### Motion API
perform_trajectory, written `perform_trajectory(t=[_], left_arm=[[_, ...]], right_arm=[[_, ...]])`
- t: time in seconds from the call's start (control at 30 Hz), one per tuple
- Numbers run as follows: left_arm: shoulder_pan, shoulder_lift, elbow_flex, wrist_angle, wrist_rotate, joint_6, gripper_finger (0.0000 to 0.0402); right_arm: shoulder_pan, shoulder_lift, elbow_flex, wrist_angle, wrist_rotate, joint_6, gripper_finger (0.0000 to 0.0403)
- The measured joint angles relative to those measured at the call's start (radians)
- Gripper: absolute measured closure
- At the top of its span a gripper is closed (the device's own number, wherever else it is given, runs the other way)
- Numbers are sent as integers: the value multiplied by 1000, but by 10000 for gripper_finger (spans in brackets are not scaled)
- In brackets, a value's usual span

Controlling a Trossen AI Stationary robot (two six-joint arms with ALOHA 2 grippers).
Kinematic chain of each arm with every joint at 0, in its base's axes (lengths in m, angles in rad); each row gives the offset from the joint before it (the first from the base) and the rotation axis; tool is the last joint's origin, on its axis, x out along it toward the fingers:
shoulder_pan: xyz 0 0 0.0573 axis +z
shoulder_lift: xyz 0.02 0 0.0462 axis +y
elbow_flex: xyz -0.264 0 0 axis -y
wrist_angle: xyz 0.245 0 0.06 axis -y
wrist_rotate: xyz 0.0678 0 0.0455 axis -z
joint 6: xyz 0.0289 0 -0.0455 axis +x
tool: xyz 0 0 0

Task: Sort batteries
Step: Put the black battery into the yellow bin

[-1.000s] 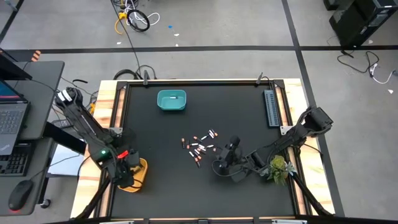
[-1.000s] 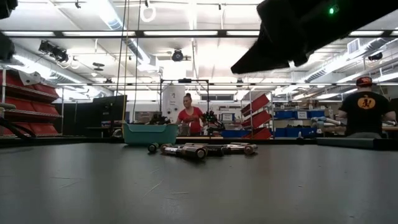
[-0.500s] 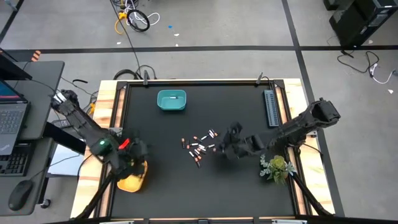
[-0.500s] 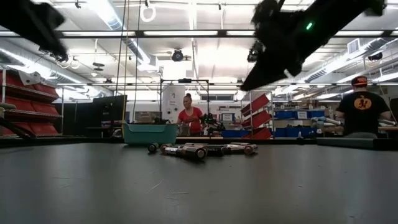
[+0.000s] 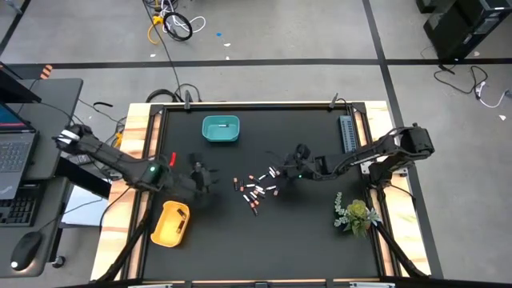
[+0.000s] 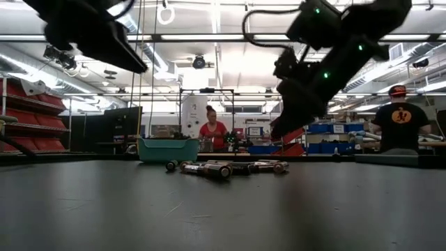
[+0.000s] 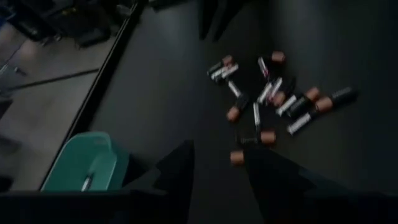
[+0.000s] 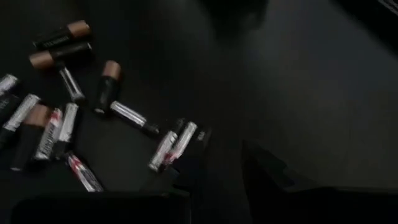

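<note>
Batteries (image 5: 258, 186): lay in a loose cluster at the centre of the counter (image 5: 320, 240), between the two arms; none was held.
Right fingers (image 5: 282, 178): hovered just right of the cluster in the high view, with the nearest cells just beside their tips; they stood partly apart with nothing between them.
Left fingers (image 5: 206, 178): hung left of centre, farther from the pile, also partly apart and empty.
Nearer arm: the right, by my judgement.
Long axes: mixed; in the right wrist view a pair of silver cells (image 8: 173, 144) lay side by side closest to the fingertips (image 8: 186, 171), running on a diagonal, while the copper-topped ones (image 8: 57, 45) sat farther off at other angles.
Bins: teal (image 5: 220, 129) at upper centre-left, yellow (image 5: 170, 223) at lower left.
</note>
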Motion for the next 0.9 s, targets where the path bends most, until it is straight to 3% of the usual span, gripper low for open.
perform_trajectory(t=[0.27,0.43,0.9], left_arm=[[172,0,-148,323,146,99,245],[266,0,-249,507,205,86,245],[289,-2,-304,563,173,26,245]], right_arm=[[-6,23,-90,213,3,-3,311],[-7,97,-90,273,4,-20,310],[-29,183,-80,294,15,-33,308]])
